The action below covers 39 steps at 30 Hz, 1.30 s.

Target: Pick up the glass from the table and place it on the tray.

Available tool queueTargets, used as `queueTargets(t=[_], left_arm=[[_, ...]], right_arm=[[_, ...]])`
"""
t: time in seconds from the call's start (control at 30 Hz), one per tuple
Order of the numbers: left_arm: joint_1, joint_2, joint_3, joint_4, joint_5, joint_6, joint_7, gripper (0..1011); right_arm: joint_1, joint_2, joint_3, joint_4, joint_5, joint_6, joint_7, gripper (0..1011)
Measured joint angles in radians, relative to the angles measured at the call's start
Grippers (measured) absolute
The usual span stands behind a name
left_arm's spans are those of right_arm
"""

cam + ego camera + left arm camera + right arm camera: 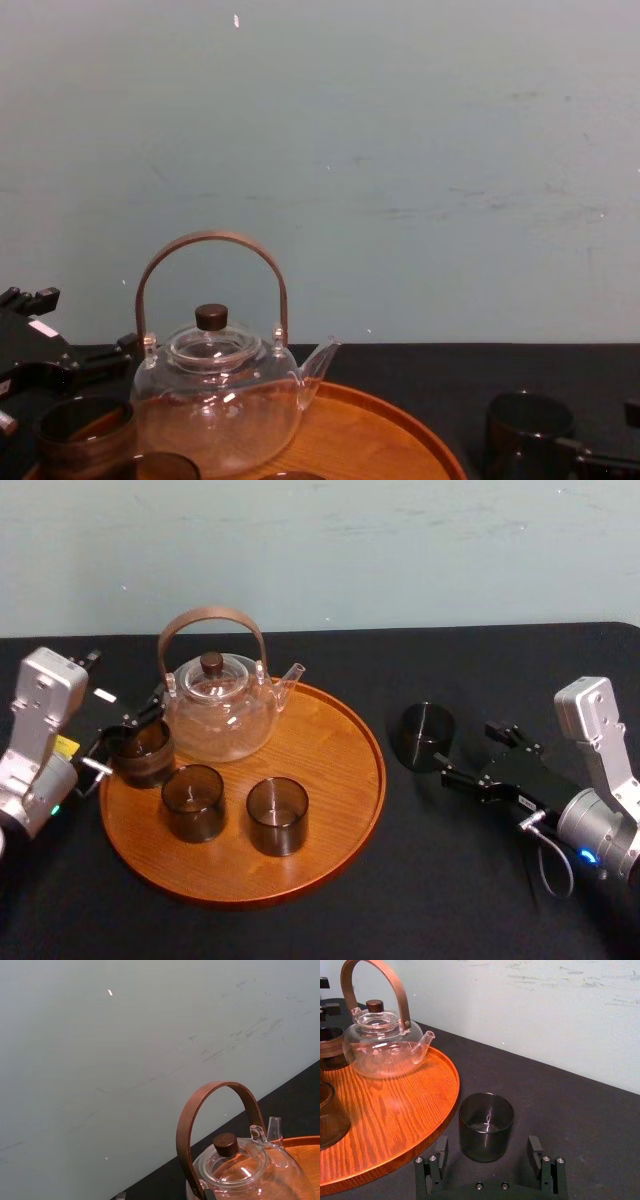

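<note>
Black cloth covered the bench (430, 880), and nearest to me on the right lay the right hand (487, 1143), low over the cloth with its fingers (441, 1146) spread wide and gripping nothing. The glass (486, 1127), dark and smooth-walled, stood upright on the bench just ahead of that gap and about centred on it. It was just right of the tray (372, 780), close to the rim but apart from it.

I judged this to be the approach before the grasp, with the glass not yet taken. To do it well I would ease the hand forward until the pads flanked the widest part of the wall, about halfway up. I would keep both sides evenly spaced so that neither finger nudged the glass toward the rim. I would close slowly, since a slick wall could slip or tip, then lift straight up above the rim before carrying it left.

On the near half of the tray stood two dark cups (193, 802) (277, 815). The bare wood to their right looked the safest landing. Farther back stood a clear teapot (220, 705), its spout pointing right. The left hand (118, 735) sat at the tray's far left beside a brown cup (145, 752); its fingers were wide open.
</note>
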Motion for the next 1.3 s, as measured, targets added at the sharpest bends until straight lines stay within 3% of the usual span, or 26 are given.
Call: queueTargets(t=[0.43,1.3], left_arm=[[0.000,0.000,0.000,0.000,0.000,0.000,0.000,1001],[0.000,0.000,0.000,0.000,0.000,0.000,0.000,1001]], right_arm=[[0.011,-0.004,0.000,0.021,0.007,-0.007,0.020,1002],[0.160,-0.058,-0.052,0.209,0.011,-0.039,0.068,1002]])
